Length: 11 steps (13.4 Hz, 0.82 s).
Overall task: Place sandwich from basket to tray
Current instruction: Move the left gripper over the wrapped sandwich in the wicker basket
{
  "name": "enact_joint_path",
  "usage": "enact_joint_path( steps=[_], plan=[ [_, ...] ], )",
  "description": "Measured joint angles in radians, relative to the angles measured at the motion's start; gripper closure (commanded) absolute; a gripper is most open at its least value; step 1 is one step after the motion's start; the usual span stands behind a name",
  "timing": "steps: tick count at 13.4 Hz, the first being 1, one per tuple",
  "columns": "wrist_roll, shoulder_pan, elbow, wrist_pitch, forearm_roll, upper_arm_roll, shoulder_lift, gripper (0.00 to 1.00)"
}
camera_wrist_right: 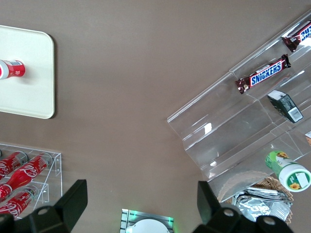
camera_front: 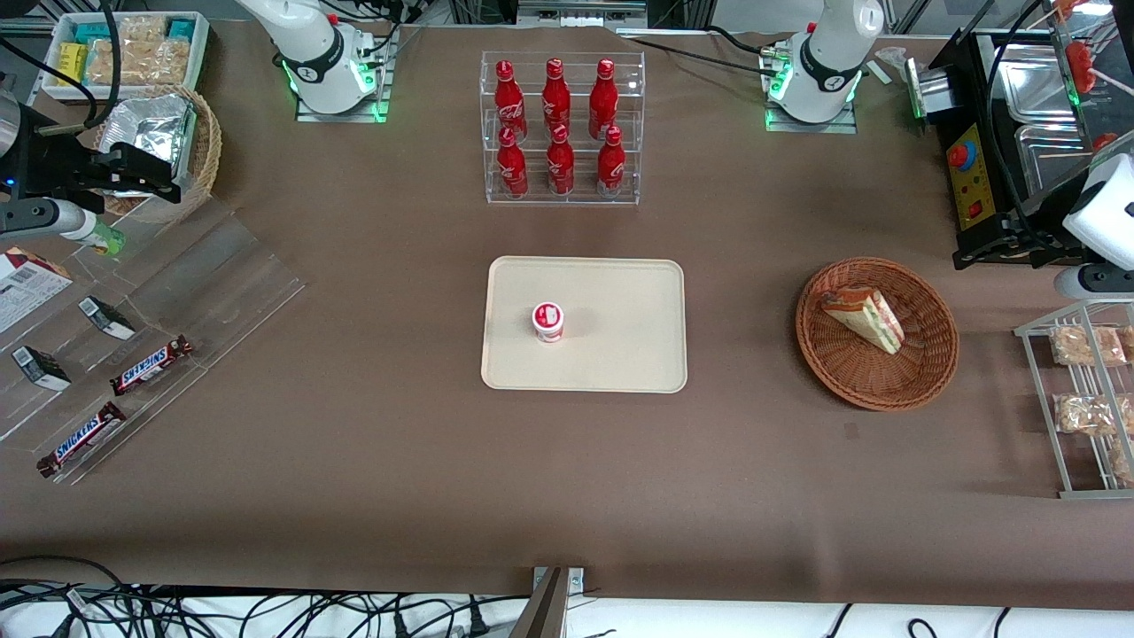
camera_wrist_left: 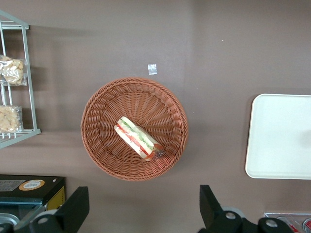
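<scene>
We log the front view from one side to the other: Snickers bars (camera_front: 151,365) on a clear stepped stand toward the parked arm's end, then the tray (camera_front: 620,354) mid-table carrying a small red-and-white cup (camera_front: 548,322), with a rack of red bottles (camera_front: 558,124) farther from the camera than the tray. Next comes the basket (camera_front: 921,372) toward the working arm's end, the sandwich (camera_front: 864,319) lying inside it, well apart from the tray. A wire shelf of snack packets (camera_front: 1085,412) sits nearest that end. The front view shows only part of the working arm at its edge; the left wrist view shows the gripper (camera_wrist_left: 143,206) more clearly, its two dark fingers (camera_wrist_left: 73,208) spread wide with nothing between them, hanging above the table just beside the basket (camera_wrist_left: 97,141). That view also shows the sandwich (camera_wrist_left: 138,138) wedge lying diagonally on the weave and a corner of the tray (camera_wrist_left: 277,141), with no cup visible there
</scene>
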<state>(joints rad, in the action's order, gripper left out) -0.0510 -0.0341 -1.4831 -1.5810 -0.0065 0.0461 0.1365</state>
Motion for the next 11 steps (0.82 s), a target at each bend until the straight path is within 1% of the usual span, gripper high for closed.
enact_joint_path(
  steps=[7,9,11],
  plan=[
    [-0.027,-0.011,-0.005,0.033,0.0,-0.011,0.028,0.0],
    [-0.12,-0.016,-0.044,0.019,0.002,-0.016,0.033,0.0],
    [-0.223,-0.016,-0.15,-0.09,0.011,-0.017,0.03,0.0]
  ],
)
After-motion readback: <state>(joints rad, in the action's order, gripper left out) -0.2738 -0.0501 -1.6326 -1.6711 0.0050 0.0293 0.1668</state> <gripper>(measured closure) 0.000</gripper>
